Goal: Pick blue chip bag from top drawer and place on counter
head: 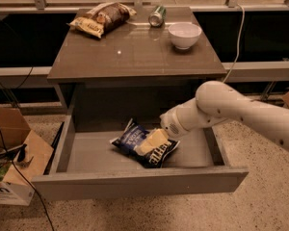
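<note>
The top drawer [139, 184] is pulled open below the counter [135, 57]. The blue chip bag [129, 138], dark navy with white lettering, lies flat in the middle of the drawer. My gripper [151, 141], pale yellow at the end of the white arm, reaches in from the right and sits down on the middle of the bag, covering part of it. The bag rests on the drawer floor.
On the counter lie a brown-and-yellow chip bag [102, 18] at the back left, a green can [157, 16] on its side and a white bowl [184, 34] at the back right. An open cardboard box [14, 158] and cables stand on the floor at left.
</note>
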Robot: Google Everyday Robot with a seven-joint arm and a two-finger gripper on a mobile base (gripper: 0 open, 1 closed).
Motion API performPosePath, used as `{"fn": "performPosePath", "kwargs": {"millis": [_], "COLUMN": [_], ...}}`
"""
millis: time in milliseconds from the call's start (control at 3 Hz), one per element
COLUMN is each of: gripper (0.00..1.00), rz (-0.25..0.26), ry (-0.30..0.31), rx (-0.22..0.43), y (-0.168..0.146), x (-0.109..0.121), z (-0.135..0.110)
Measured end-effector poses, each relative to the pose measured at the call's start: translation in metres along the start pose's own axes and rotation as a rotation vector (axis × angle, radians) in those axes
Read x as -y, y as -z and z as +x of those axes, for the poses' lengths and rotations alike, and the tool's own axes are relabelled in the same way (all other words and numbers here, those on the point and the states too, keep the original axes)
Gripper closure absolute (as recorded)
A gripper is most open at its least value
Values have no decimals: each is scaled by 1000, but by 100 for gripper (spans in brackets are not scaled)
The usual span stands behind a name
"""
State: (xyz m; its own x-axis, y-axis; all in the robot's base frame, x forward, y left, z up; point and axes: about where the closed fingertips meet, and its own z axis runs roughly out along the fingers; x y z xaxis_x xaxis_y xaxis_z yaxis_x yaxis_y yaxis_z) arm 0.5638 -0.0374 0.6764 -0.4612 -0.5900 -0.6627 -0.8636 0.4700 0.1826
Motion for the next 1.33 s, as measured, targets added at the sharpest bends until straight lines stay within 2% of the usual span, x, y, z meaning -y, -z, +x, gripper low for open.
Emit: {"fn": "performPosePath", "kwargs": {"millis": [333, 667, 1000, 1333], "gripper": [0, 19, 50, 73], "rz": [-54, -65, -28, -3], "ry": [-65, -107, -125, -131], "rx": [4, -3, 0, 3], "y": [-39, -58, -53, -47], "x": [-5, -9, -11, -12], "z": [12, 20, 20, 19]}}
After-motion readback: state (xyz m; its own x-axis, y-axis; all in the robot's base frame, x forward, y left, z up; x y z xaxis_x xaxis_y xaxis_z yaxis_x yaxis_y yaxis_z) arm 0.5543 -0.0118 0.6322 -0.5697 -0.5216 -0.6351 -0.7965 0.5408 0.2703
